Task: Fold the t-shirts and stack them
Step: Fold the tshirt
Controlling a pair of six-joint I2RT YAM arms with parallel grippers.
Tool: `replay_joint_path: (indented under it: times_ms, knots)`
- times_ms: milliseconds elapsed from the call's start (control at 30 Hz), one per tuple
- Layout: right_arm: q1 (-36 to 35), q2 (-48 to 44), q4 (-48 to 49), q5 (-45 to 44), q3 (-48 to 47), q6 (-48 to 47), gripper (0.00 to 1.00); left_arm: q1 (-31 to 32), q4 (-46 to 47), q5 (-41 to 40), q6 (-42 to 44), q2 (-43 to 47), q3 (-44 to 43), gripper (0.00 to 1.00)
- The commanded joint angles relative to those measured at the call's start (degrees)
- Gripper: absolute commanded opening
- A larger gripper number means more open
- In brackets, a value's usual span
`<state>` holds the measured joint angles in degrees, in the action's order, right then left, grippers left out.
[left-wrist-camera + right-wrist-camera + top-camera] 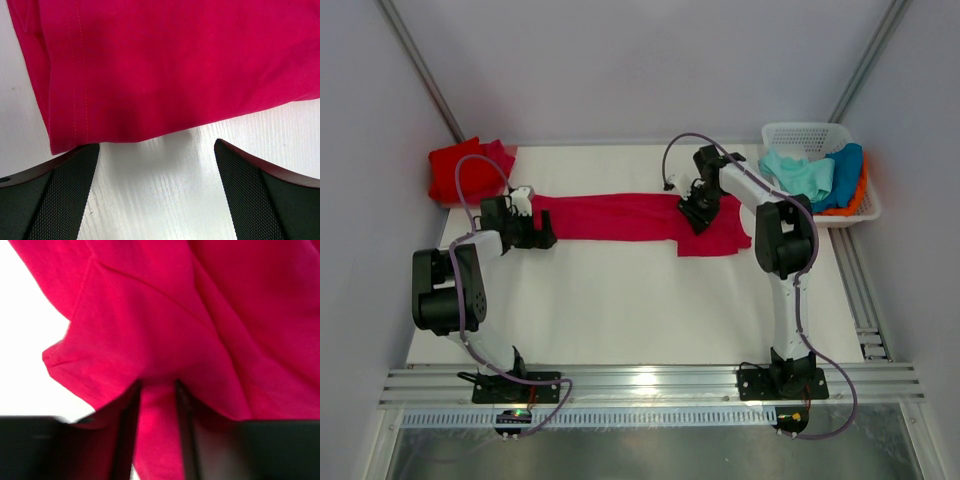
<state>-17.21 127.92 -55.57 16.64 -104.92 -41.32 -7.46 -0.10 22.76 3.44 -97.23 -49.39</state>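
From above: crimson-pink cloth t-shirt (620, 217) laid out as a long band across the back half of the white worktop (620, 310). Left hand (542, 233) at its left end, right hand (696, 213) down on its right part. Folded red cloth t-shirt (455, 170) at the far left corner. Mint-green tee (798, 175), blue tee (845, 165) and orange tee (860, 197) bundled in the white plastic lattice basket (820, 131) at far right.

Left wrist: black textured fingers (60, 195) spread wide, only bare worktop between them. Stitched hem corner of the crimson-pink cloth just ahead of the fingertips.

Right wrist: fingers (127, 440) drawn close together, opening just over the same cloth, nothing pinched between them.

Handling, by judgement: light, limp, no stiffness at all. Likely to sag, drag and wrinkle rather than move as a flat sheet. Best taken at hems and corners, where doubled stitched cloth gives a firmer bite, with both ends lifted together to keep a fold straight.
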Motion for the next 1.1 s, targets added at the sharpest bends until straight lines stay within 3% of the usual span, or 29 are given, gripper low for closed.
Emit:
replay_joint_path:
  times_ms: [0, 133, 500, 633, 900, 1067]
  knots:
    - [-0.3, -0.7, 1.3, -1.7, -2.6, -0.8, 0.44, 0.2, -1.0, 0.9, 0.2, -0.5, -1.3, 0.99]
    - [-0.3, -2.2, 2.1, -1.5, -2.4, -0.5, 0.63, 0.3, -1.0, 1.0, 0.2, -0.7, -1.4, 0.99]
    - [-0.3, -4.3, 5.2, -4.4, -1.7, 1.2, 0.65, 0.3, -1.3, 1.0, 0.2, -0.9, -1.6, 0.99]
    - [-0.3, -6.3, 1.4, -4.4, -0.5, 0.7, 0.65, 0.3, -1.6, 1.1, 0.2, -0.9, -1.7, 0.99]
    - [-0.4, -19.1, 0.0, 0.4, 14.0, -4.5, 0.65, 0.2, -2.0, 1.0, 0.2, -1.4, -2.2, 0.99]
    - [-0.7, -18.7, -0.1, 2.8, 16.0, -4.3, 0.66, 0.3, -1.9, 1.1, 0.2, -1.3, -2.0, 0.99]
